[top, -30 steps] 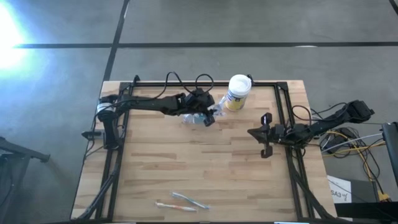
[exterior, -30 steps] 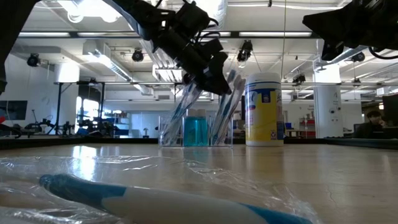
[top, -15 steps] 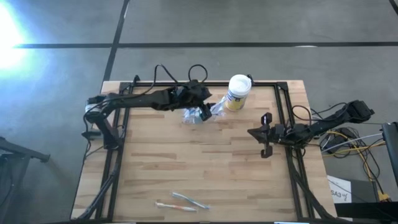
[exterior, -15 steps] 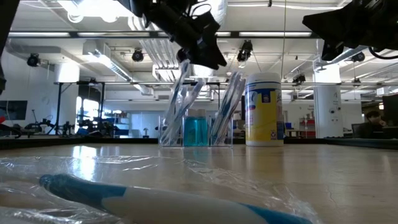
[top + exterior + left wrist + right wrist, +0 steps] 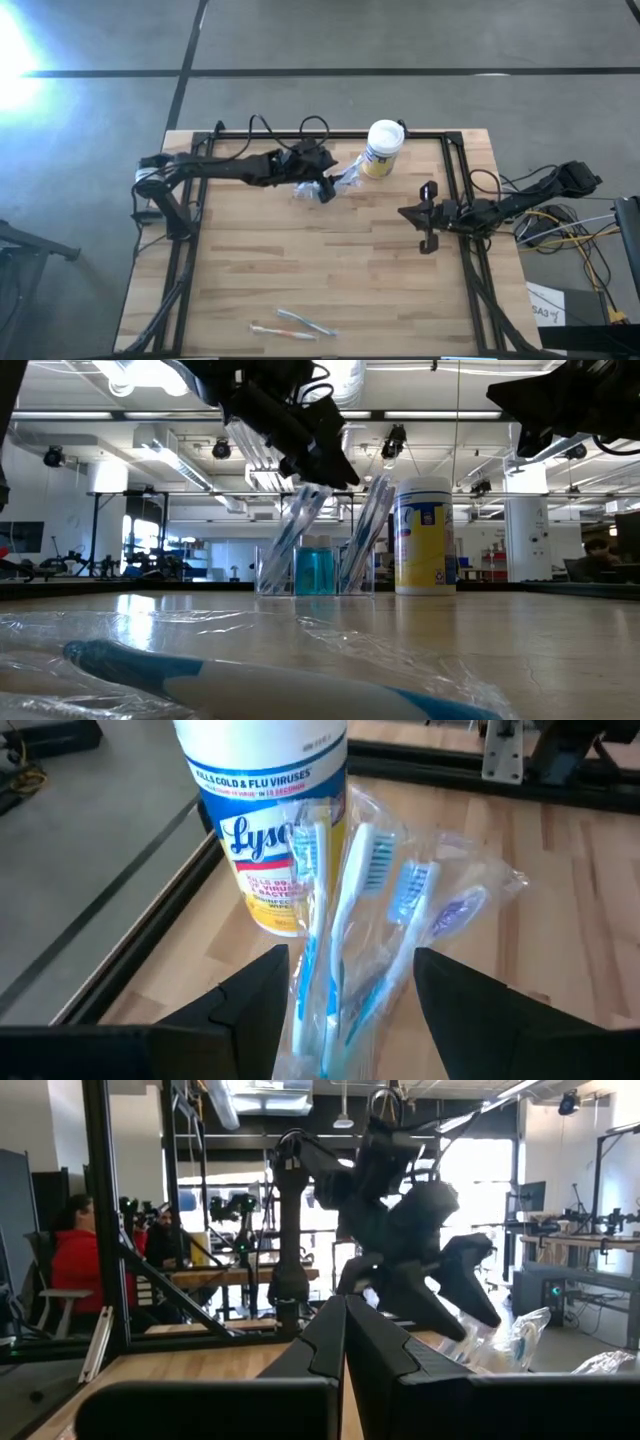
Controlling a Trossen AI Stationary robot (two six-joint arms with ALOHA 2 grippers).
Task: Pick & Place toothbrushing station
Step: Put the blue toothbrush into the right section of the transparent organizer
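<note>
**Left gripper spread above the toothbrushing station**

Our left gripper [image 5: 322, 186] hangs with fingers apart, just above the toothbrushing station [image 5: 314, 570], which stands on the tabletop [image 5: 300, 270] just beside the white canister [image 5: 381, 148]. Wrapped toothbrushes [image 5: 345, 930] lean out of it between the fingers. We judge the step is best done by moving straight up, so the wrappers do not snag or tip the holder. The canister crowds one side and the far tabletop edge is near. Open board lies toward the loose toothbrushes [image 5: 296, 323] at the near edge. Our right gripper [image 5: 428, 232], fingers together, waits near the right edge.
</note>
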